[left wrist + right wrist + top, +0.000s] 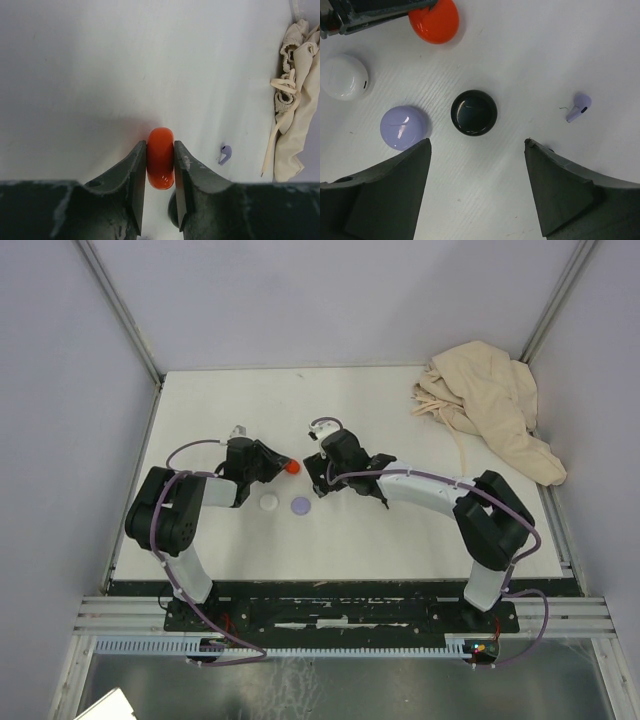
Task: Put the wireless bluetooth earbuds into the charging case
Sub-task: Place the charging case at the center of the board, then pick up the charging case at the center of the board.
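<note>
Left end effector (160, 144) is clamped on the red case (160, 165), held flat just above the desk (520, 50). Right end effector (477, 145) hangs with jaws wide apart and nothing between them, roughly over the black case (474, 112). Positions below are taken from the black case in the right wrist view. The lavender bud (579, 107) lies on its side to the right, apart from it. A black bud is also seen, partly hidden behind the right finger. The lavender case (404, 127) sits near on the left, the white case (342, 77) farther left, and the red case up and left. All the cases look shut, with no socket showing. The cloth (490, 410) lies far off at the desk's corner. Risks, as judged:
- The bud is tiny and stemmed, so a pinch off its centre may make it skid or flip out of the grip.
- Wide jaws coming down by the bud could knock the black case.
- A lavender bud probably belongs in the lavender case, but the red one is in hand, so a mismatch is possible.
- With a lid shut, pressing the bud in would push the case out of its narrow edge grip.
</note>
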`<state>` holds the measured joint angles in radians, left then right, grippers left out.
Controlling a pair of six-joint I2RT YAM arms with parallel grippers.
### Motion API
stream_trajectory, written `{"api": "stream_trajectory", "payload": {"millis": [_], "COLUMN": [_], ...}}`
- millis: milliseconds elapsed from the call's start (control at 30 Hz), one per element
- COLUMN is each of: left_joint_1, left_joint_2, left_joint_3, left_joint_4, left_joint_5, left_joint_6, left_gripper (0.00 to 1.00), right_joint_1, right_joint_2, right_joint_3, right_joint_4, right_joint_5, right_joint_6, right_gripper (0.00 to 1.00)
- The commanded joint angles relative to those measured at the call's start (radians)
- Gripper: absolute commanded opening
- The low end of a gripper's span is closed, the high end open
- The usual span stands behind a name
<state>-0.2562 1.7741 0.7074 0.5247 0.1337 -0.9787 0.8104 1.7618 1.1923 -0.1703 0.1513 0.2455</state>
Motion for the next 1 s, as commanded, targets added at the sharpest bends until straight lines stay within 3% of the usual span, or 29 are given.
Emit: {"api": "stream_trajectory", "payload": {"millis": [0,133,267,967], "left_joint_1": [0.017,0.031,0.043,0.121], "left_joint_2": [-0.005,-0.012,-0.026,-0.315], "left_joint_3": [-0.006,-0.008,-0.011,-0.109], "left_joint_4": [0.027,0.01,-0.005,-0.104], "left_joint_5": [0.009,0.012,0.013,-0.068], "left_joint_6": [0.052,0.058,0.064,0.068], "left_gripper": [0.38,0.51,0.55,0.56], "right_joint_1": [-0.001,0.003,0.006,0.007], "right_joint_2": [0.061,0.117,0.162,0.316], "right_joint_3": [0.099,0.142,0.18,0.311], "right_joint_4": [-0.065,-0.086,-0.108,-0.201], "right_joint_5": [-0.014,-0.019,-0.018,0.034], "right_joint_6": [0.034,0.038,0.04,0.045], "right_gripper": [0.83,0.83,0.83,0.72]}}
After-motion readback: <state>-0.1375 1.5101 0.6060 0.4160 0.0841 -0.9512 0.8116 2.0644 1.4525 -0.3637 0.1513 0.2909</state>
